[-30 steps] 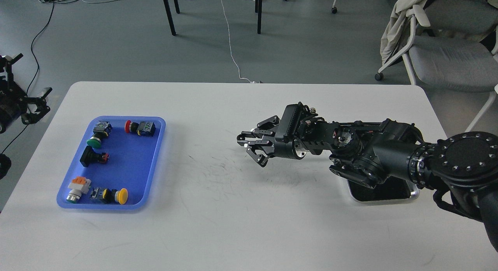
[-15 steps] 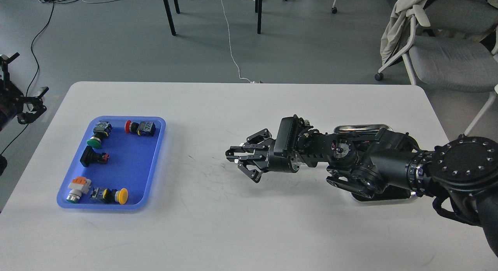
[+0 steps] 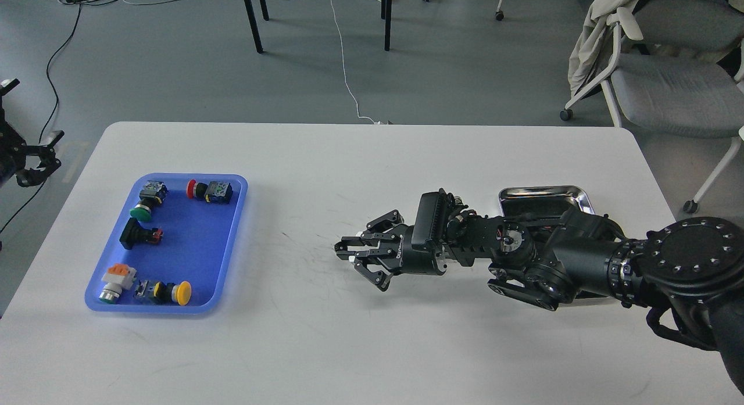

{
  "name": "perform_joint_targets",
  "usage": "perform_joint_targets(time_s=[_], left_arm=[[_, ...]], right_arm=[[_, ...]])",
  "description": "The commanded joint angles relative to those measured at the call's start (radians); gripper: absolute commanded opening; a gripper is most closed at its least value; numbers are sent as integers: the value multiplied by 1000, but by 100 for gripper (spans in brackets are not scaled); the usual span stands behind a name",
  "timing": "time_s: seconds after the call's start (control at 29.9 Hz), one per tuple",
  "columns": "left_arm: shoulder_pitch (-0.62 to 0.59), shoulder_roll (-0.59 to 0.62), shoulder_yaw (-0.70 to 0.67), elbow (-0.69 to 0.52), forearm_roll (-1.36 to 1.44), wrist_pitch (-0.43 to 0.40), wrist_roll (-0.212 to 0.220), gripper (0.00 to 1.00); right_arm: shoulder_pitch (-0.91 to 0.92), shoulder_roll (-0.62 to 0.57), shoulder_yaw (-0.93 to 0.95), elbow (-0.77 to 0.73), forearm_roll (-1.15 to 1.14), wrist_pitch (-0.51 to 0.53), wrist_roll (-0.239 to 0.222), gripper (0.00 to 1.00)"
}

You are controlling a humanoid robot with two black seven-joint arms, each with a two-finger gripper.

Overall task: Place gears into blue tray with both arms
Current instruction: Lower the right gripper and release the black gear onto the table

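Blue tray (image 3: 229,242) — rounded corners, low rim.

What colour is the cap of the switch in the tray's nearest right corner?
Yellow; the switch shows in the head view.

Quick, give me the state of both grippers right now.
Left gripper: at the left edge off the table, wide open and empty.
Right gripper: over mid-table, fingers close together; whether it holds anything cannot be told.
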Motion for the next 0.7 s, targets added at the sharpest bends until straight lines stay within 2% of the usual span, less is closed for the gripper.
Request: perform_joint_targets(time_s=[0.0,0.23,0.67], left_arm=[[0,5,0,0,0,0,0,99],[11,25,0,-17,0,0,0,99],[12,30,-2,-17,0,0,-2,99]], right_arm=[[-4,0,0,-1,-1,0,0,0],[-6,0,1,-7,1,7,-3,2],[-9,0,1,-10,2,8,-6,29]])
